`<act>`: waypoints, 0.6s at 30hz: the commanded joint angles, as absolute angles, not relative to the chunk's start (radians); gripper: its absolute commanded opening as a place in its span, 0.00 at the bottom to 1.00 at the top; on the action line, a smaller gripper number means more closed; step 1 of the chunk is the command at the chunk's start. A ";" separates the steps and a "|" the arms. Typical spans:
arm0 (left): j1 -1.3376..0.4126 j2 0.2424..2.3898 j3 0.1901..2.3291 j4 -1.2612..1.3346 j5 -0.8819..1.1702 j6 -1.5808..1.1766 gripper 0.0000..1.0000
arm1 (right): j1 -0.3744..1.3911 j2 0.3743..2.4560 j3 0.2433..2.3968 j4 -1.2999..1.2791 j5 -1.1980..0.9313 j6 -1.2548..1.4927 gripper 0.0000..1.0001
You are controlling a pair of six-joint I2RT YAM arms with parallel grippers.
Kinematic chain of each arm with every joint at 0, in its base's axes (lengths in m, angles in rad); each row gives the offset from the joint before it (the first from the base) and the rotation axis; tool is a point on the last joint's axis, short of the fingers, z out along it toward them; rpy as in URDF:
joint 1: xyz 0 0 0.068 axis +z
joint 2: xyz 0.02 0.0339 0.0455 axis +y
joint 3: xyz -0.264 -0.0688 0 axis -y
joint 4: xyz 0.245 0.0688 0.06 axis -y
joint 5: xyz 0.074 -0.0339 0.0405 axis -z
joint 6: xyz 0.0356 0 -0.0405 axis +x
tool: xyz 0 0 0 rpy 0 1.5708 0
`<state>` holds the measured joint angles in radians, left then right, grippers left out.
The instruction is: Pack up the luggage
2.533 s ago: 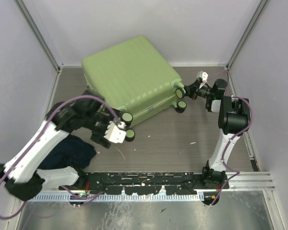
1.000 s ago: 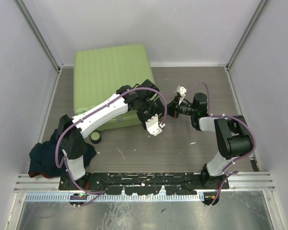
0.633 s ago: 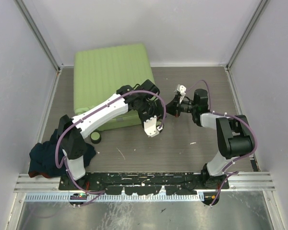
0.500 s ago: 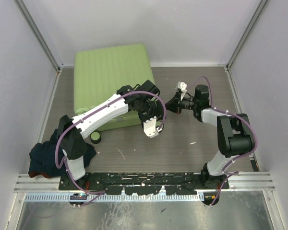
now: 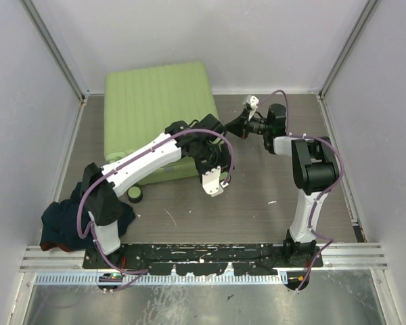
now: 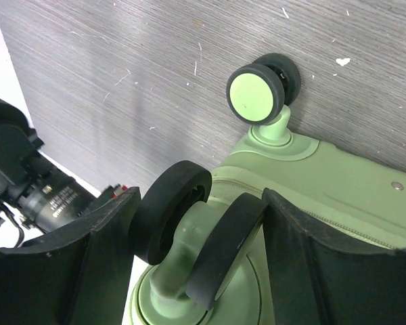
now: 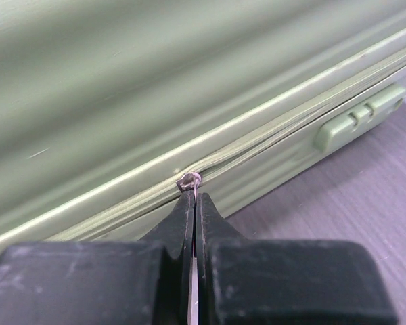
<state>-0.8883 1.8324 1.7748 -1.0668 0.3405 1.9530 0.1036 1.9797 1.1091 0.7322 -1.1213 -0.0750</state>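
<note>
On the luggage (image 7: pixel 122 81), right claw (image 7: pixel 193 198) pinches zipper (image 7: pixel 188 181)

Left arm (image 5: pixel 142 161) stretched far forward and across to the right, wrist tipped down. Left hand (image 5: pixel 214 181) low, fingers (image 6: pixel 74 264) spread wide and touching either side of a double wheel (image 6: pixel 170 211). Right arm (image 5: pixel 310 169) stands upright, then folds forward, forearm level and pointing left. Right hand (image 5: pixel 233 125) pinched closed, tips clamped on a zipper pull (image 7: pixel 189 181).

Right gripper (image 5: pixel 228 126) shifted back-left to luggage (image 5: pixel 155 101) side; fingers (image 7: pixel 179 220) now pinched on zipper pull (image 7: pixel 189 181).
</note>
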 commanded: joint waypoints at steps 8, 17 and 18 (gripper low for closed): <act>-0.887 1.714 1.796 -1.146 0.453 1.583 0.68 | 0.110 1.956 1.155 1.082 -0.947 0.086 0.00; -0.868 1.505 1.695 -1.086 0.638 1.237 0.98 | 0.110 1.896 1.061 1.041 -0.988 0.072 0.01; -0.864 1.488 1.681 -1.042 0.626 1.179 0.98 | 0.110 1.897 1.057 1.035 -0.989 0.071 0.01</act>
<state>-0.8707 1.5879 1.7195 -1.0969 0.5510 1.4075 0.1238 2.0014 1.0561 0.9245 -0.9840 0.0753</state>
